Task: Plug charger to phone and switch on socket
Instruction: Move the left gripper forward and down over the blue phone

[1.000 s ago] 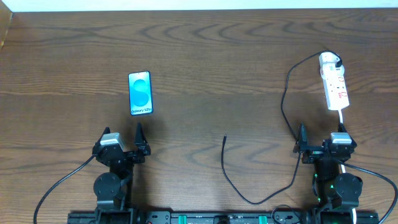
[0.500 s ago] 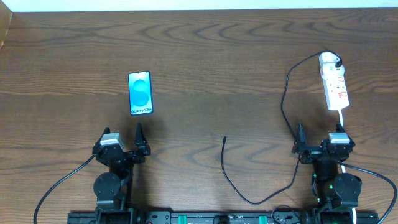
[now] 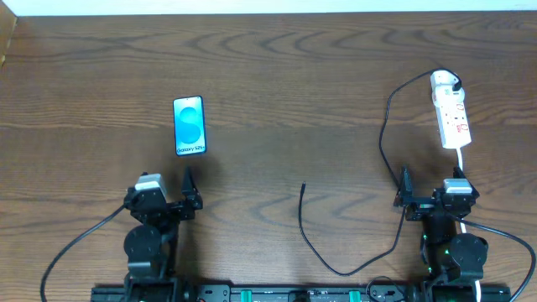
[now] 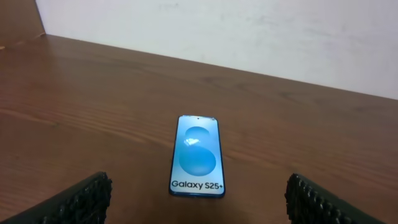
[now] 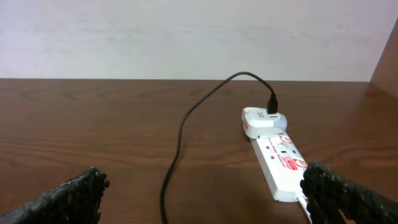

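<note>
The phone (image 3: 189, 126) lies flat on the table at the left, blue screen up with "Galaxy S25+" text; it also shows in the left wrist view (image 4: 198, 155). My left gripper (image 3: 165, 187) is open and empty just in front of it (image 4: 199, 205). The charger's thin black cable (image 3: 384, 143) runs from its white plug (image 3: 444, 82) in the socket (image 3: 453, 119) down to a free tip (image 3: 304, 185) at mid-table. My right gripper (image 3: 432, 186) is open and empty just in front of the socket (image 5: 281, 160), with the cable (image 5: 177, 143) passing below its left finger.
The socket's thick white cord (image 3: 463, 159) runs back toward the right arm's base. A white wall borders the table's far edge (image 4: 249, 37). A wooden panel stands at the far right (image 5: 387, 62).
The left gripper has shifted slightly; the right arm moved a little left earlier and then stayed. The phone, cable and socket have not moved.
</note>
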`<act>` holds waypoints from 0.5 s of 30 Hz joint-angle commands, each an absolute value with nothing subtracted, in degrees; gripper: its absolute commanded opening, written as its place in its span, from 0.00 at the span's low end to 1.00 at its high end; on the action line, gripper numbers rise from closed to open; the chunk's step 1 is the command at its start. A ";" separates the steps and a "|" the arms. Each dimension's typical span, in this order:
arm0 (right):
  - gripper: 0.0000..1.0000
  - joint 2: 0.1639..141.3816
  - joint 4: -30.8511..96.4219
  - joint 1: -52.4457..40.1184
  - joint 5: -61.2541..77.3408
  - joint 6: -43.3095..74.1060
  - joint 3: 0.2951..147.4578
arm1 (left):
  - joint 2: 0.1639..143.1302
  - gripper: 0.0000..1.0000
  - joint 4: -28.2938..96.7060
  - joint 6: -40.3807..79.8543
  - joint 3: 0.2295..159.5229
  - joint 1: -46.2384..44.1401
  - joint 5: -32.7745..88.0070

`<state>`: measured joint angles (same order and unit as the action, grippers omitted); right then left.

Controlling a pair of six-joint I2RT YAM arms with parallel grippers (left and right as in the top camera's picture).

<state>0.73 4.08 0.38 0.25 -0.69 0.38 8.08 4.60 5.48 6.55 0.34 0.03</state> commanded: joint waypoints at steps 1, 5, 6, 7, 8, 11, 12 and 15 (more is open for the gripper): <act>0.99 0.34 4.34 -0.10 0.54 -1.34 0.32 | 13.15 0.89 4.25 4.47 12.53 0.62 -0.45; 0.99 0.34 4.34 -0.10 0.54 -1.34 0.32 | 22.06 0.89 4.25 4.47 19.77 0.62 -0.45; 0.99 0.34 4.34 -0.10 0.54 -1.34 0.32 | 23.57 0.89 4.23 4.47 21.12 0.62 -0.45; 0.99 0.34 4.34 -0.10 0.54 -1.34 0.32 | 25.52 0.89 4.27 4.40 22.87 0.62 -0.45; 0.99 0.34 4.34 -0.10 0.54 -1.34 0.32 | 27.05 0.89 4.27 3.99 24.34 0.62 -0.43; 0.99 0.34 4.34 -0.10 0.54 -1.34 0.32 | 32.05 0.89 4.29 2.46 29.39 0.62 -0.45; 0.99 0.34 4.34 -0.10 0.54 -1.34 0.32 | 33.74 0.89 4.34 2.33 31.18 0.62 -0.45; 0.99 0.34 4.34 -0.10 0.54 -1.34 0.32 | 38.24 0.89 6.33 2.35 36.67 0.62 -0.45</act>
<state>0.71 4.08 0.23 0.27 -0.69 0.40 34.50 5.04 3.95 30.70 0.32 0.03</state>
